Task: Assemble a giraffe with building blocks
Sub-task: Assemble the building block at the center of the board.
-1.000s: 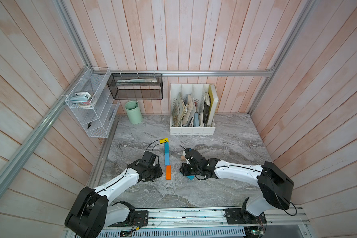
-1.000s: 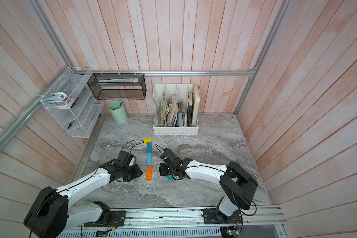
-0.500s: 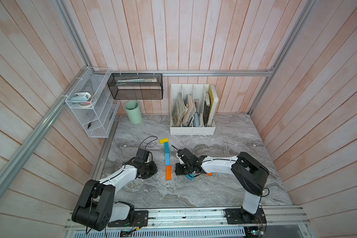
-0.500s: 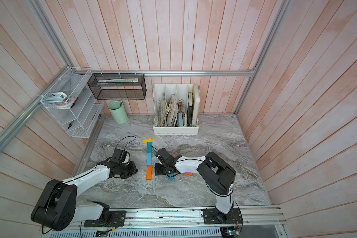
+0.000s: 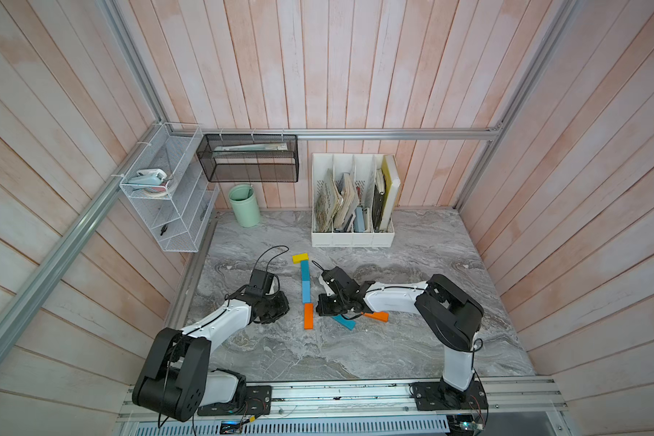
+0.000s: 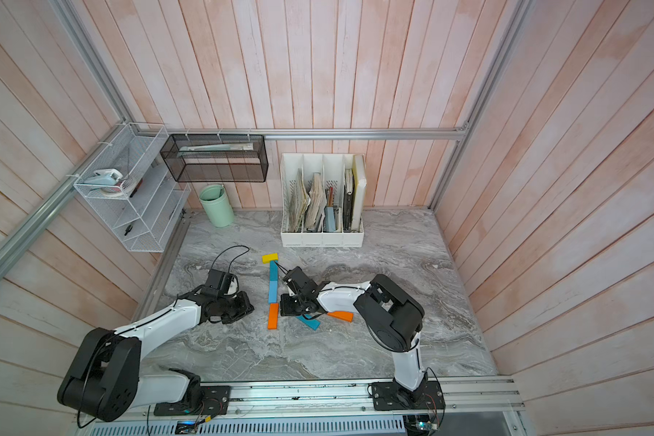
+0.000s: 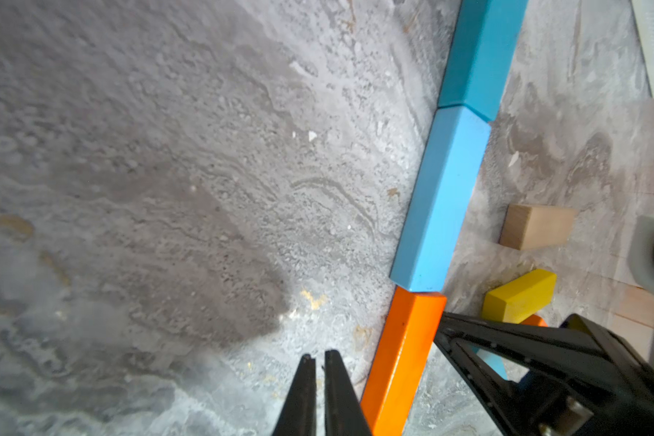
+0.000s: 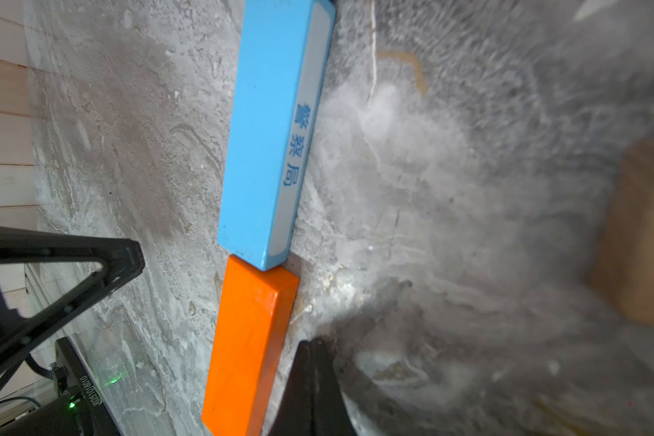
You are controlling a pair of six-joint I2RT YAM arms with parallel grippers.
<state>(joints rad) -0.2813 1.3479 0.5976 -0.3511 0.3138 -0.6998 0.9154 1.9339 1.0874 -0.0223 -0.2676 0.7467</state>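
Note:
The giraffe's neck lies flat on the marble in both top views: a yellow block point(image 5: 300, 258), a teal block point(image 5: 304, 270), a light blue block point(image 5: 306, 291) and an orange block point(image 5: 308, 316) in one line. A loose teal block point(image 5: 343, 322) and a loose orange block point(image 5: 376, 316) lie right of it. The left wrist view also shows a tan block point(image 7: 537, 226) and a yellow block point(image 7: 520, 296). My left gripper point(image 7: 320, 356) is shut and empty, just left of the orange block point(image 7: 404, 358). My right gripper point(image 8: 314, 341) is shut and empty on its other side point(image 8: 250, 339).
A white file holder point(image 5: 352, 239) with books stands at the back. A green cup point(image 5: 244, 205), a white wire shelf point(image 5: 167, 211) and a black mesh basket point(image 5: 248, 162) are at the back left. A black cable point(image 5: 269, 254) loops above the left wrist.
Both grippers have closed. The right gripper has moved left up to the orange block of the line, uncovering the loose orange block. The left gripper has shifted only slightly.

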